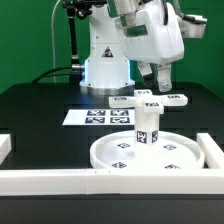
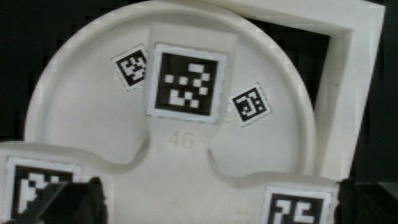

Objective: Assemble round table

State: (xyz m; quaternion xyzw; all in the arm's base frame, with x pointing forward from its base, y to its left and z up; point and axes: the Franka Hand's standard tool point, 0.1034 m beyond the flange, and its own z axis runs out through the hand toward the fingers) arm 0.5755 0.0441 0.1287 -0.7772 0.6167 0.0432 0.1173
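Note:
The wide round disc [image 1: 145, 155] lies flat at the front of the table. The short post [image 1: 147, 128] stands upright on its centre hub. The four-armed cross piece [image 1: 147, 101] sits on top of the post. My gripper [image 1: 158, 84] hangs just above the far right arm of the cross piece. In the wrist view the tagged disc [image 2: 178, 120] fills the picture. My gripper [image 2: 222, 200] is open, with dark fingers [image 2: 80, 200] wide apart at the corners. White tagged parts [image 2: 306, 205] lie between them, and nothing is gripped.
The marker board [image 1: 95, 117] lies behind the disc on the exterior view's left. White border rails run along the front [image 1: 60, 180], the right [image 1: 212, 150] and the left [image 1: 5, 147]. The robot's base [image 1: 105, 65] stands at the back.

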